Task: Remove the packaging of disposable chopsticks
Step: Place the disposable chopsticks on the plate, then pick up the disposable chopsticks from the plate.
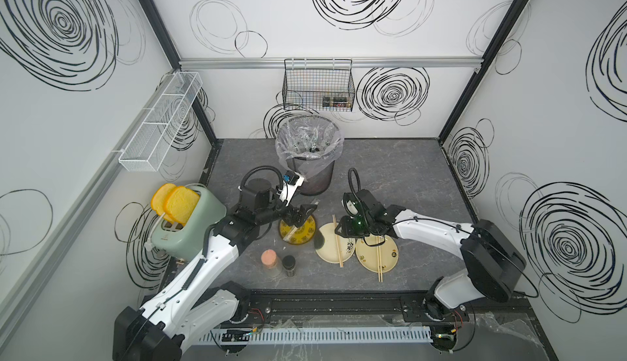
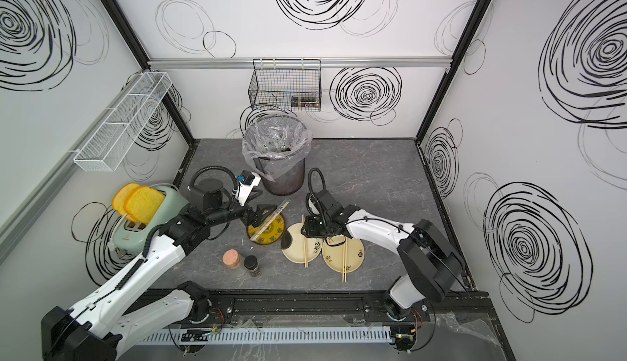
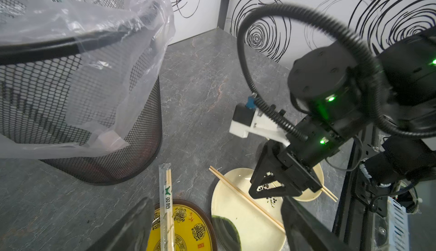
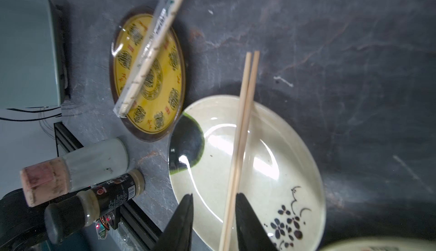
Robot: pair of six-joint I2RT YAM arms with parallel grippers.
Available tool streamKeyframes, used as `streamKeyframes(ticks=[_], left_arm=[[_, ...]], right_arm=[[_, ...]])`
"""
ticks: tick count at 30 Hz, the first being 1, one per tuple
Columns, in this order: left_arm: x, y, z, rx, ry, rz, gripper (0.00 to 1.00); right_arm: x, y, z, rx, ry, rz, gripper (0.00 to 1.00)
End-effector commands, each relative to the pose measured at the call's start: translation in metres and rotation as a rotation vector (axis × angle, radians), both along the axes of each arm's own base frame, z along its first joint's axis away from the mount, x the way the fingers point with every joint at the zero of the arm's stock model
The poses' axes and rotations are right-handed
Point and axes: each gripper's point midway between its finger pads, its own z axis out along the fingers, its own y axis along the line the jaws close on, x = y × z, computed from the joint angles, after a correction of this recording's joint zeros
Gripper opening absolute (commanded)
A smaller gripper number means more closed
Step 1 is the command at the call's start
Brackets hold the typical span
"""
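**One wrapped pair left, two arms crowding the plates**

Nearest the robot, a corked jar and a dark bottle stand on the bench. Just beyond, two cream plates each carry unwrapped chopsticks. The right claw hangs over the left cream plate, jaws partly parted and clamped on nothing. The bare pair lies between them, right up against one jaw. If the claw drifts sideways here, that jaw could sweep the sticks off the plate.

Further on, the clear sleeve with its chopsticks inside lies across the yellow plate, its far end overhanging the rim towards the bin. The left claw hovers above it, jaws spread wide and empty.

The film looks slick and lies loose beside the wood, but a pinch may still catch the sticks too and lift the whole packet. Pressing the overhanging end could tip it off the plate. The two wrists are near each other and could collide.
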Motion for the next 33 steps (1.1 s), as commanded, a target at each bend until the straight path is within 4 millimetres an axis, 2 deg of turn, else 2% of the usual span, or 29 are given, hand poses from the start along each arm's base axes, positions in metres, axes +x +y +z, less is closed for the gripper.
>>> streamKeyframes(ticks=[1,7,10,13,15,20,23,33], left_arm=[[0.007,-0.003,0.006,0.016,-0.021,-0.006,0.86],[0.016,-0.004,-0.036,0.153,0.061,0.048,0.81],[0.021,0.0,-0.066,0.225,0.136,0.107,0.75],[0.021,0.013,-0.097,0.288,0.203,0.191,0.73],[0.021,0.023,-0.111,0.338,0.221,0.233,0.73],[0.024,0.042,-0.139,0.487,0.279,0.283,0.74],[0.024,0.049,-0.155,0.555,0.318,0.288,0.74],[0.022,0.033,-0.185,0.543,0.433,0.275,0.74]], right_arm=[[0.022,-0.003,0.026,0.042,-0.204,0.017,0.34],[0.051,-0.014,0.054,0.2,-0.466,0.021,0.34],[0.051,-0.023,0.059,0.233,-0.578,0.021,0.37],[0.044,-0.032,0.055,0.241,-0.651,0.025,0.38],[0.038,-0.039,0.055,0.246,-0.678,0.021,0.39],[0.032,-0.046,0.066,0.275,-0.712,-0.007,0.41],[0.032,-0.046,0.066,0.271,-0.712,-0.01,0.41],[0.028,-0.046,0.072,0.274,-0.736,-0.016,0.42]])
